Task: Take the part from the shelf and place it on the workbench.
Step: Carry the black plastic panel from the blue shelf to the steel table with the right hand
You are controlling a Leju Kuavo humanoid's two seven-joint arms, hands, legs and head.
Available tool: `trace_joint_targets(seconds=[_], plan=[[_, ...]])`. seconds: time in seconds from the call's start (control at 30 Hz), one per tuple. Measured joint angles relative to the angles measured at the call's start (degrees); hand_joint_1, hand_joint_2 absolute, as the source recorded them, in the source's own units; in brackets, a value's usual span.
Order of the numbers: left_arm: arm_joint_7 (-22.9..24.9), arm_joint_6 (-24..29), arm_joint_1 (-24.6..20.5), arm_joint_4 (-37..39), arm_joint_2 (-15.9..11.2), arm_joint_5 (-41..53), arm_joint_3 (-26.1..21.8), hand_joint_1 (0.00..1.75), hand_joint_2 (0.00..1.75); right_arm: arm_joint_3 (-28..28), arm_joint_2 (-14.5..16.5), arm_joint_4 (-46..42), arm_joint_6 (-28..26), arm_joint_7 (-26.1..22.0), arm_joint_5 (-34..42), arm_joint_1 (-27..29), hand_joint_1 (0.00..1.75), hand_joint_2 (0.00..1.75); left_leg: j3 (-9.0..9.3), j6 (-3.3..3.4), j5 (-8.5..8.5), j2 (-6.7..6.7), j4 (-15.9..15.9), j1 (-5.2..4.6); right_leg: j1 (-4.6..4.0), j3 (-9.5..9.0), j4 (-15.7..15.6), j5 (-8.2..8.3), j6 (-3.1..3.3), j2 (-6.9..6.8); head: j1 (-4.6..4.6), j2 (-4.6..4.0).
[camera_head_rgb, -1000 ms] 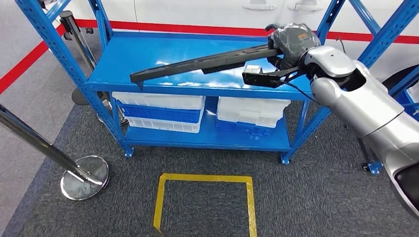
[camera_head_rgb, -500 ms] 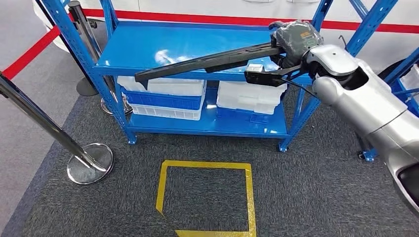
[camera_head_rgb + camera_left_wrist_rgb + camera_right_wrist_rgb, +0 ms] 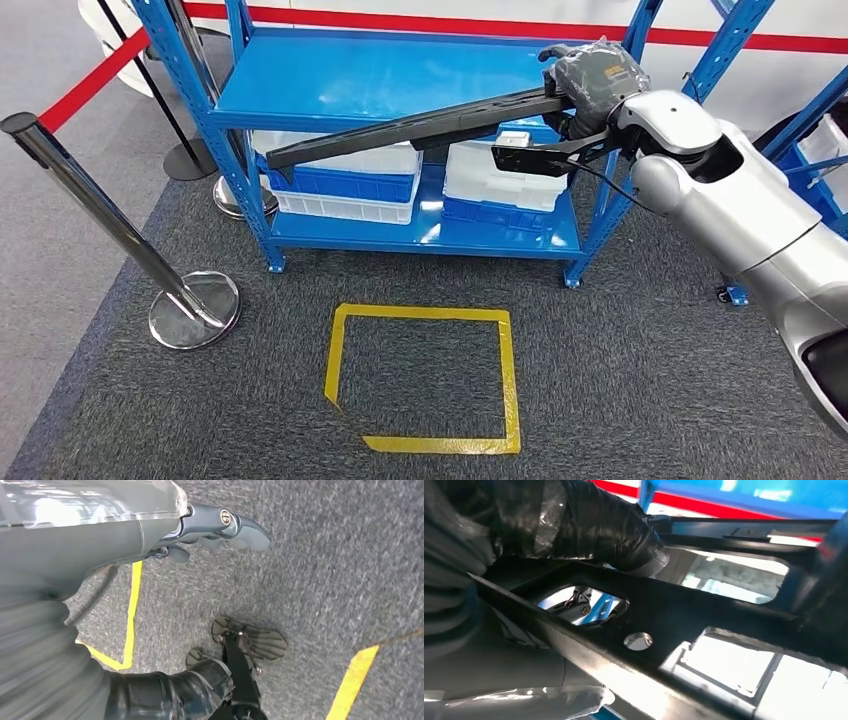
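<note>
Grey carpet point(image 3: 620, 400) with one yellow tape square point(image 3: 425, 378), one blue shelf point(image 3: 400, 80) (several crates below), stanchions; right hand point(image 3: 592, 80) gripping part point(image 3: 410, 130), left hand point(image 3: 220, 527) spread.

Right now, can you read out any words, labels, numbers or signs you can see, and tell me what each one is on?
No readable text anywhere.
White tag beside the right hand: too small to read.
Round emblem on the left hand: a mark, not legible as a letter.
Long black part, blue shelf, white and blue bins, yellow floor tape: no lettering visible.
</note>
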State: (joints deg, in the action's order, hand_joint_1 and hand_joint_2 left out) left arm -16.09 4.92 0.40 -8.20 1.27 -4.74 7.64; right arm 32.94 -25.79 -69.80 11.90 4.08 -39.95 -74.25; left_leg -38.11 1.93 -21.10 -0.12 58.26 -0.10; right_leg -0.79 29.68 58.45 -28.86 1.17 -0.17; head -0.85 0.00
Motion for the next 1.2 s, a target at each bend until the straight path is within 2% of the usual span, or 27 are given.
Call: trace_joint_targets(seconds=[0.07,0.1,0.17,0.2,0.23,0.27,0.3,0.33,0.37,0.4,0.47,0.5,0.57,0.6,0.63,0.7,0.73,0.77,0.8,0.83,0.9,0.97,1.0,1.07,1.1,1.13,1.2], plan=[[0.1,0.0,0.1,0.0,-0.1,-0.1,0.0,0.0,1.75,0.1,0.1,0.1,0.2,0.1,-0.1,-0.4,1.75,1.75,-0.27,-0.67,0.52,-0.1,-0.5,0.01,0.06,0.42,-1.2,1.57,0.42,-0.25,0.0,0.0],[0.1,-0.1,0.1,0.0,-0.1,-0.2,0.0,0.0,1.75,0.2,0.3,0.1,0.3,0.2,-0.2,-0.6,1.75,1.75,-0.69,-0.98,-0.55,-0.15,0.1,-0.06,0.29,0.64,-2.0,2.45,0.77,-0.45,0.03,0.0],[0.3,-0.1,0.1,0.0,-0.2,-0.3,0.0,0.0,1.75,0.6,0.6,0.1,0.4,0.3,-0.2,-0.8,1.75,1.75,-2.15,-1.69,-5.58,-0.17,4.5,0.17,0.65,1.7,-2.9,4.24,1.13,-0.76,0.04,0.0],[0.4,-0.1,0.1,0.0,-0.2,-0.3,0.0,0.0,1.75,0.9,0.7,0.1,0.5,0.3,-0.3,-0.9,1.75,1.75,-2.95,-2.05,-8.29,-0.16,8.0,0.42,0.68,2.53,-2.8,4.89,1.24,-0.77,0.04,0.0],[0.4,0.0,0.2,0.0,-0.2,-0.4,0.0,0.0,1.75,1.1,0.8,0.2,0.5,0.5,-0.3,-0.9,1.75,1.75,-3.53,-2.45,-10.04,-0.14,11.5,0.71,0.71,3.47,-2.6,5.5,1.12,-0.78,0.03,0.0],[0.4,0.0,0.1,0.0,-0.2,-0.5,0.0,0.0,1.75,1.3,0.9,0.2,0.5,0.6,-0.3,-0.9,1.75,1.75,-3.59,-2.85,-10.37,-0.13,14.0,0.98,0.81,4.5,-2.3,6.06,0.95,-0.78,0.03,0.0],[0.4,0.0,0.1,0.0,-0.3,-0.5,0.0,0.0,1.75,1.5,1.0,0.2,0.5,0.7,-0.3,-0.8,1.75,1.75,-2.93,-3.23,-9.5,-0.11,14.9,1.23,0.99,5.62,-1.8,6.56,0.7,-0.78,0.04,0.0],[0.4,0.1,0.0,0.0,-0.3,-0.6,0.0,0.0,1.75,1.7,1.1,0.2,0.5,0.8,-0.3,-0.8,1.75,1.75,-1.36,-3.58,-7.95,-0.1,14.1,1.49,1.21,6.78,-1.2,7.01,0.38,-0.77,0.05,0.0],[0.4,0.1,0.0,0.0,-0.4,-0.6,0.0,0.0,1.75,1.8,1.1,0.2,0.5,0.8,-0.3,-0.8,1.75,1.75,1.03,-3.88,-6.73,-0.09,11.5,1.78,1.43,7.89,-0.5,7.37,0.01,-0.77,0.05,0.0],[0.4,0.2,-0.1,0.0,-0.4,-0.6,0.0,0.0,1.75,1.9,1.1,0.1,0.5,0.8,-0.4,-0.8,1.75,1.75,3.78,-4.13,-6.67,-0.11,7.9,1.88,1.55,8.93,0.2,7.65,-0.36,-0.75,0.07,0.0],[0.3,0.2,-0.1,0.0,-0.5,-0.6,0.0,0.0,1.75,2.0,1.0,0.1,0.4,0.8,-0.4,-0.7,1.75,1.75,7.13,-3.69,-7.99,-0.3,2.5,1.77,1.54,10.28,1.3,8.36,-1.13,-0.75,-0.01,0.0],[0.3,0.2,-0.1,0.0,-0.5,-0.6,0.0,0.0,1.75,2.0,1.0,0.1,0.4,0.8,-0.4,-0.6,1.75,1.75,7.49,-3.23,-8.48,-0.39,1.4,1.51,1.53,10.64,1.3,8.87,-1.51,-0.74,-0.03,0.0],[0.2,0.2,0.0,0.0,-0.5,-0.6,0.0,0.0,1.75,2.0,1.0,0.1,0.4,0.8,-0.4,-0.3,1.75,1.75,6.65,-2.01,-7.58,-0.35,1.1,1.43,1.71,11.06,1.2,9.53,-2.26,-0.62,-0.07,0.0],[0.3,0.2,0.0,0.0,-0.5,-0.6,0.0,0.0,1.75,2.0,1.0,0.2,0.4,0.8,-0.4,-0.2,1.75,1.75,6.2,-1.4,-6.92,-0.24,1.0,1.44,1.87,11.46,1.7,8.66,-2.57,-0.52,-0.08,0.0],[0.2,0.2,0.0,0.0,-0.5,-0.6,0.0,0.0,1.75,2.0,0.9,0.2,0.4,0.8,-0.4,0.0,1.75,1.75,5.57,-0.84,-6.19,-0.13,0.9,1.52,1.97,12.08,3.1,6.7,-2.81,-0.41,-0.09,0.0],[0.2,0.3,0.0,0.0,-0.5,-0.6,0.0,0.0,1.75,2.0,0.9,0.2,0.3,0.8,-0.2,0.1,1.75,1.75,4.06,-0.2,-4.82,0.0,0.9,1.46,2.07,13.83,9.5,0.76,-3.14,-0.2,-0.09,0.0],[0.2,0.4,0.0,0.0,-0.5,-0.6,0.0,0.0,1.75,2.0,0.9,0.2,0.3,0.9,0.0,0.3,1.75,1.75,3.24,-0.1,-4.17,0.01,0.9,1.39,2.08,14.55,13.4,-1.49,-3.25,-0.13,-0.09,0.0],[0.2,0.5,0.0,0.0,-0.5,-0.6,0.0,0.0,1.75,2.0,0.9,0.2,0.2,0.9,0.2,0.4,1.75,1.75,2.41,-0.09,-3.53,0.03,0.9,1.33,2.08,14.75,16.4,-2.5,-3.3,-0.07,-0.08,0.0],[0.2,0.5,0.1,0.0,-0.5,-0.6,0.0,0.0,1.75,2.0,0.9,0.3,0.2,0.9,0.5,0.6,1.75,1.75,1.6,-0.12,-2.92,0.04,1.0,1.27,2.07,14.09,17.6,-2.19,-3.25,-0.05,-0.08,0.0],[0.2,0.6,0.1,0.0,-0.5,-0.6,0.0,0.0,1.75,2.0,0.9,0.3,0.1,1.0,1.0,0.7,1.75,1.75,0.85,-0.18,-2.35,0.05,1.0,1.23,2.04,12.44,16.7,-0.99,-3.09,-0.04,-0.09,0.0],[0.2,0.6,0.1,0.0,-0.5,-0.6,0.0,0.0,1.75,1.6,0.9,0.2,-0.5,1.1,2.7,1.0,1.75,1.75,-0.35,-0.44,-1.34,0.06,1.0,1.21,1.79,6.78,9.9,0.93,-2.39,0.04,-0.08,0.0],[0.2,0.7,0.0,0.0,-0.4,-0.6,0.0,0.0,1.75,0.2,1.1,-0.2,-2.5,1.1,5.0,1.7,1.75,1.75,-0.96,-1.01,-0.32,0.07,0.8,1.28,1.25,2.08,2.7,0.5,-1.73,0.14,-0.07,0.0],[0.2,0.7,0.0,0.0,-0.4,-0.6,0.0,0.0,1.75,-0.6,1.2,-0.4,-3.9,1.1,6.0,2.2,1.75,1.75,-1.06,-1.37,0.24,0.07,0.5,1.42,0.93,1.16,0.9,0.13,-1.48,0.17,-0.07,0.0],[0.2,0.8,0.1,0.0,-0.4,-0.6,0.1,0.0,1.75,-2.2,1.5,-0.6,-5.9,1.2,7.1,3.0,1.75,1.75,-1.08,-2.1,1.28,-0.04,-0.4,1.53,0.78,1.12,-0.1,1.19,-0.95,0.04,-0.1,0.0],[0.2,0.8,0.1,0.0,-0.4,-0.6,0.1,0.0,1.75,-2.8,1.7,-0.8,-6.5,1.3,7.3,3.3,1.75,1.75,-1.33,-2.41,1.05,-0.07,-0.5,1.5,0.91,1.25,-0.7,1.85,-0.58,-0.18,-0.09,0.0],[0.2,0.8,0.1,0.0,-0.4,-0.6,0.1,0.0,1.75,-3.1,2.0,-0.9,-6.8,1.3,7.4,3.5,1.75,1.75,-1.79,-2.65,-0.16,-0.11,0.4,1.4,1.12,1.51,-1.2,2.53,-0.17,-0.38,-0.07,0.0],[0.2,0.8,0.2,0.0,-0.4,-0.6,0.1,0.0,1.75,-3.6,2.3,-1.0,-6.9,1.4,7.5,4.0,1.75,1.75,-3.61,-2.94,-5.3,-0.06,5.9,1.37,1.27,2.6,-1.5,3.66,0.35,-0.67,-0.03,0.0]])
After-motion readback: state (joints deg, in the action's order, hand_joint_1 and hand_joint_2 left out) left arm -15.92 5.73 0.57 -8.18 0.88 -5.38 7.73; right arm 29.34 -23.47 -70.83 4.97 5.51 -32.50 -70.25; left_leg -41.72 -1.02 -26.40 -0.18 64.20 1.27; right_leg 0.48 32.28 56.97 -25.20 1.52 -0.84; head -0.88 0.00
